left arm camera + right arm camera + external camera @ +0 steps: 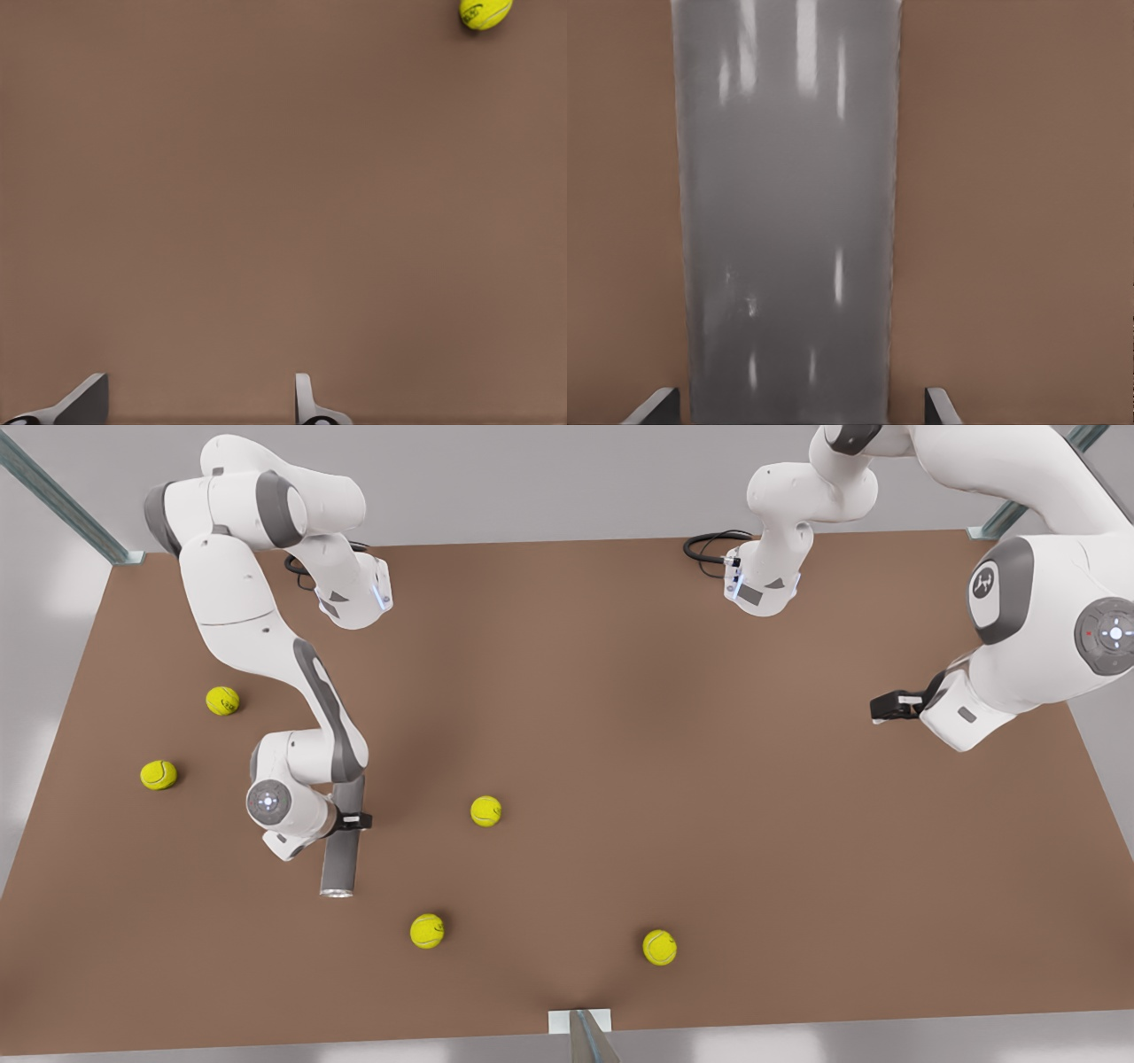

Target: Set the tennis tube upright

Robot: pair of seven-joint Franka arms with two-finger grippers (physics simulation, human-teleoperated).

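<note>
The brown matte tabletop carries the plain grey hollow tennis tube, lying flat at the front view's lower left, shiny rim toward the camera. The right gripper straddles its middle, fingers spread either side, not yet pinching. It looks light, rigid and slick, so a firm mid-body hold suits. The left gripper, fingers parted, waits at right. Yellow felt tennis balls lie scattered.

Grey tennis tube flat on table
</note>
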